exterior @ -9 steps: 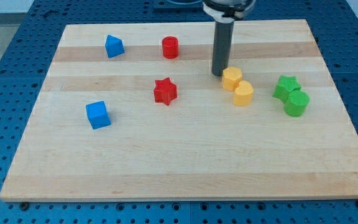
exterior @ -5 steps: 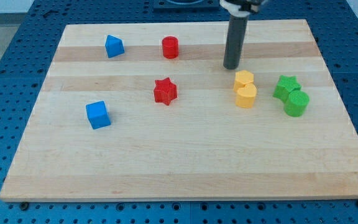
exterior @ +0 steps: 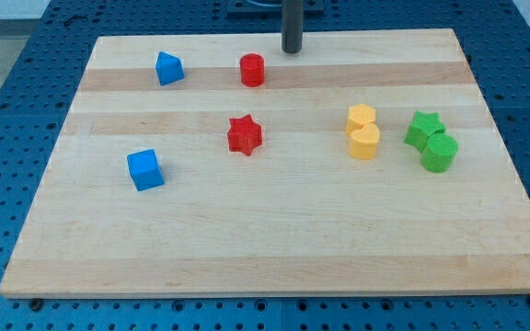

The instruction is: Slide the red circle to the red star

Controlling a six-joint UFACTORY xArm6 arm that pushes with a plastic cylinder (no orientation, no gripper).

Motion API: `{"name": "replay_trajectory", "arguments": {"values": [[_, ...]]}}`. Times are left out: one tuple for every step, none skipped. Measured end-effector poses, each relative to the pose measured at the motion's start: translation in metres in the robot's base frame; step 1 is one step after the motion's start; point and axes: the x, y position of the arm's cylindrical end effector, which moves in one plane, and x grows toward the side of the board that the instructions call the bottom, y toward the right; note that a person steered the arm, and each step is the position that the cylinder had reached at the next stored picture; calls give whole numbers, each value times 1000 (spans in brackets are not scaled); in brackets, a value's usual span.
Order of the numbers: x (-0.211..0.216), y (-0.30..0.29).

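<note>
Now red circle (exterior: 252, 70) just lower-left of my tip (exterior: 291, 51).

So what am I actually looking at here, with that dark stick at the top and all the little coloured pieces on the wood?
This is one camera's view looking down on a wooden board. The dark stick is a robot arm's rod; it cannot grasp, it only pushes, so nothing is held. My tip sits near the view's top edge, up and right of the red circle, not touching it. That circle is meant to be slid down to the red star. Also on the board: a blue block at upper left, a blue cube lower left, two yellow blocks touching each other, and at right a green star against a green cylinder.
</note>
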Motion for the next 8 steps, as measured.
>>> {"name": "replay_trajectory", "arguments": {"values": [[-21, -18], [-28, -55], [-11, -77], [21, -77], [45, -77], [67, -77], [39, -77], [34, -66]]}}
